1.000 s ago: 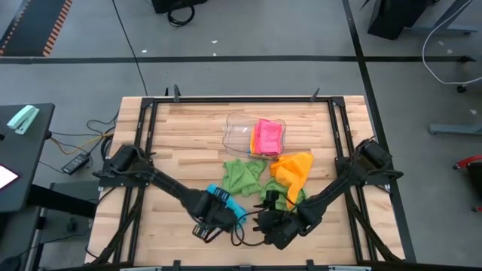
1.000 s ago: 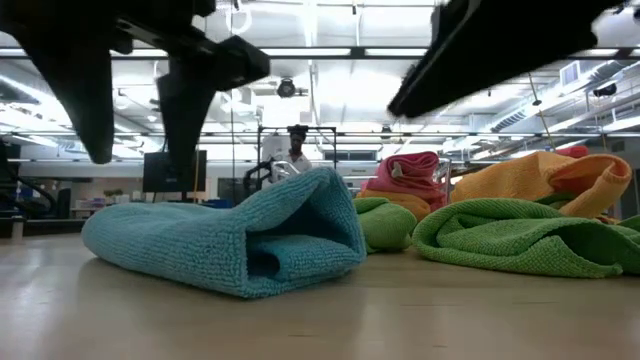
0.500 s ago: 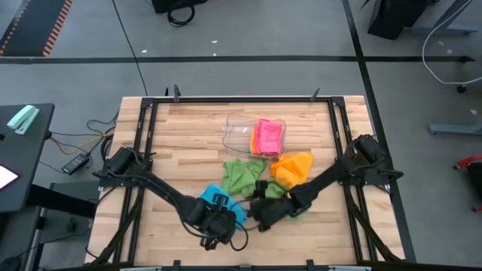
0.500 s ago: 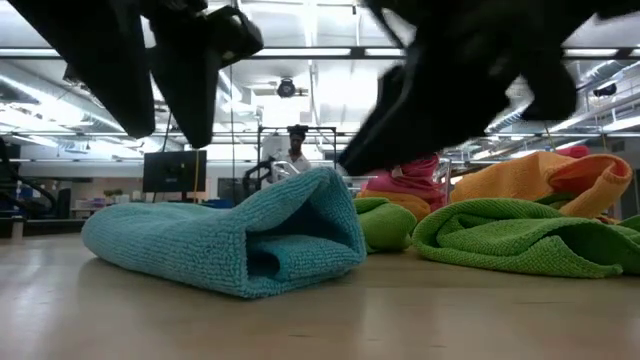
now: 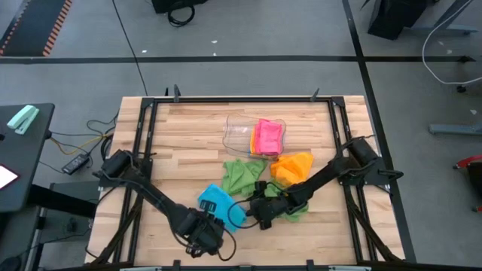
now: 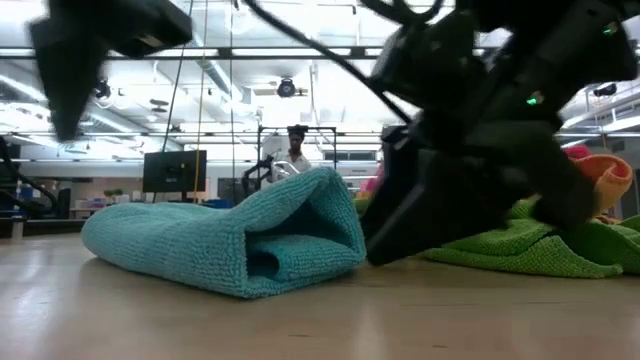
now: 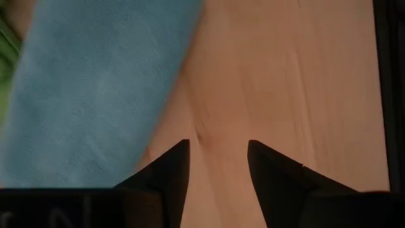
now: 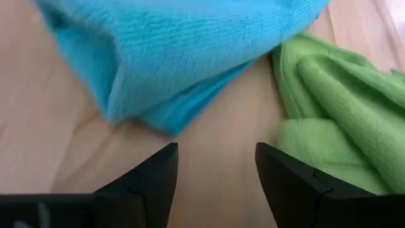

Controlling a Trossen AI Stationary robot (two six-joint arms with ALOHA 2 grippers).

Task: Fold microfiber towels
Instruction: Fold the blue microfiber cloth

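A blue towel [image 5: 221, 202] lies folded on the wood near the table's front edge; its open layered end [image 6: 300, 245] faces my right gripper. My right gripper [image 8: 216, 158] hangs open and low over bare wood, just right of that blue towel [image 8: 177, 57] and beside a green towel [image 8: 335, 126]. My left gripper [image 7: 217, 152] stands open over bare wood on the near side of the blue towel [image 7: 95, 82], touching nothing. Another green towel [image 5: 241, 175] and an orange towel [image 5: 295, 166] lie crumpled mid-table. A pink towel [image 5: 269, 137] rests in a clear tray.
The clear tray [image 5: 239, 134] stands at the far middle of the table. A green towel [image 5: 295, 206] lies under my right arm. A black frame [image 5: 226, 98] rims the table. Bare wood shows on the left half [image 5: 169, 150]. A person stands far off in the room [image 6: 296, 150].
My left gripper has drawn back from the blue towel toward the table's near edge and rolled about its own line. My right gripper has sunk close to the tabletop and gone left toward the blue towel's open end. The towels have not moved.
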